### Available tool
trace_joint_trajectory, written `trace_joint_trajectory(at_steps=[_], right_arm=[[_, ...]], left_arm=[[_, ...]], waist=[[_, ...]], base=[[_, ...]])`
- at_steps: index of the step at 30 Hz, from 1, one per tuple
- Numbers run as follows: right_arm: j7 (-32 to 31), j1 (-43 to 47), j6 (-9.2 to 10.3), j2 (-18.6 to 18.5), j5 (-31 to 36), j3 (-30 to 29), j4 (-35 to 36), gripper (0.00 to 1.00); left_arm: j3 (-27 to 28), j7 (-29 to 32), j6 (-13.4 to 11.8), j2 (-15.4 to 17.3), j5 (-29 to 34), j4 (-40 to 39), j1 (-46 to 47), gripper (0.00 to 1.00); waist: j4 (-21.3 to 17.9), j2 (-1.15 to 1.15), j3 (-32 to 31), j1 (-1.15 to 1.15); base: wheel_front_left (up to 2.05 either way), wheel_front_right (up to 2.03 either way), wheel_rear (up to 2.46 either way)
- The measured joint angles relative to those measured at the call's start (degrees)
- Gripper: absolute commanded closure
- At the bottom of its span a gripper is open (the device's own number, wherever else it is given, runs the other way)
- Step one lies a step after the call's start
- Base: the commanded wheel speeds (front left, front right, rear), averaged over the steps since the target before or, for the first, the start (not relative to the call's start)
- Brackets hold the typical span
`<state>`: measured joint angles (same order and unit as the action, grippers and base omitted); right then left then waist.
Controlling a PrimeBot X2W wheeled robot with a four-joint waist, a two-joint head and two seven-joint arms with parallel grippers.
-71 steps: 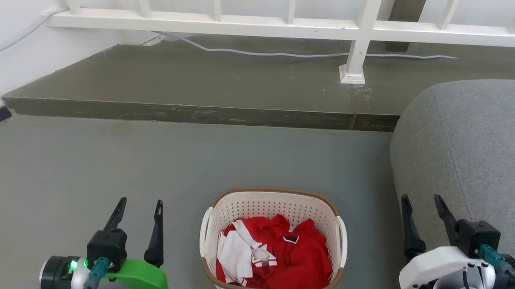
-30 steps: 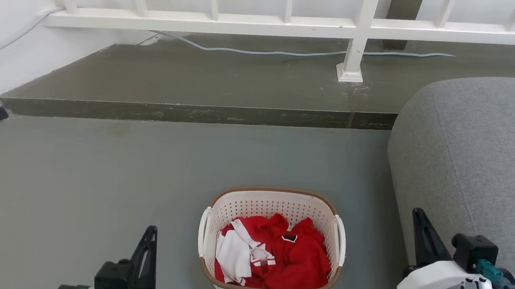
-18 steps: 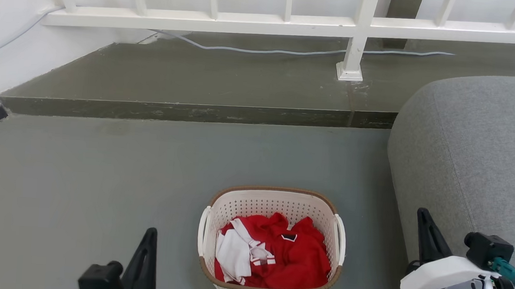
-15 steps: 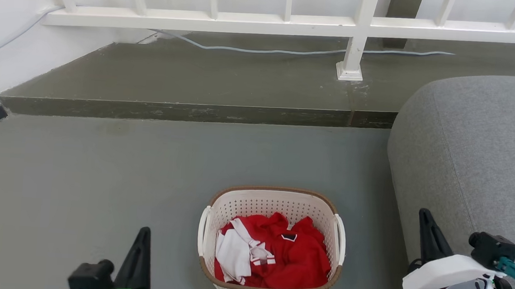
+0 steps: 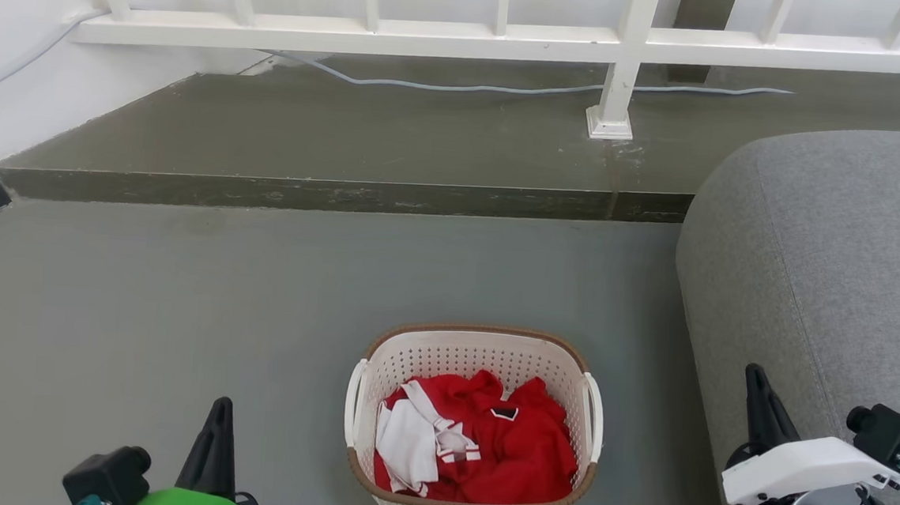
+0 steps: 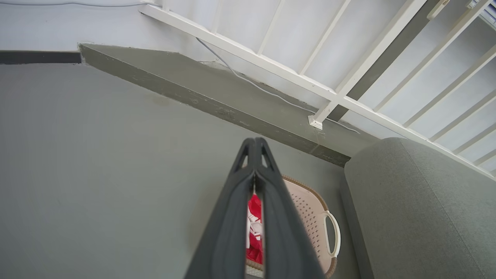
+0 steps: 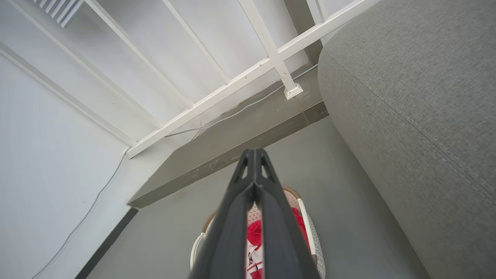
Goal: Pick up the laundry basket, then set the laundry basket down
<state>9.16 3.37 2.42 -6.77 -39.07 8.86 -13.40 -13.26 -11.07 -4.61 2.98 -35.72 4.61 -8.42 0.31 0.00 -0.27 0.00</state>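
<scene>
Cream laundry basket point(image 5: 482, 358) — red shirt point(image 5: 523, 456) | left pincer point(image 6: 254, 144), right pincer point(image 7: 254, 154) — closed

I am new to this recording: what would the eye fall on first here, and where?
First, the bright red clothes heaped in the cream laundry basket on the grey floor, bottom centre of the head view. Next, the big grey sofa at its right and the white railing along the top. The left gripper and right gripper, both shut, flank the basket.
</scene>
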Motion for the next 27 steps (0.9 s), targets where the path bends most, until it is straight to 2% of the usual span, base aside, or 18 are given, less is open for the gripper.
trace_joint_trajectory(at_steps=[27], right_arm=[[-5.1,-2.0,-3.18,0.9,-19.9,-5.2,-0.5,1.00]], left_arm=[[3.9,4.5,3.2,1.7,-22.9,2.5,3.3,1.00]], waist=[[-0.1,0.00,0.2,0.00]], base=[[0.00,0.00,0.00]])
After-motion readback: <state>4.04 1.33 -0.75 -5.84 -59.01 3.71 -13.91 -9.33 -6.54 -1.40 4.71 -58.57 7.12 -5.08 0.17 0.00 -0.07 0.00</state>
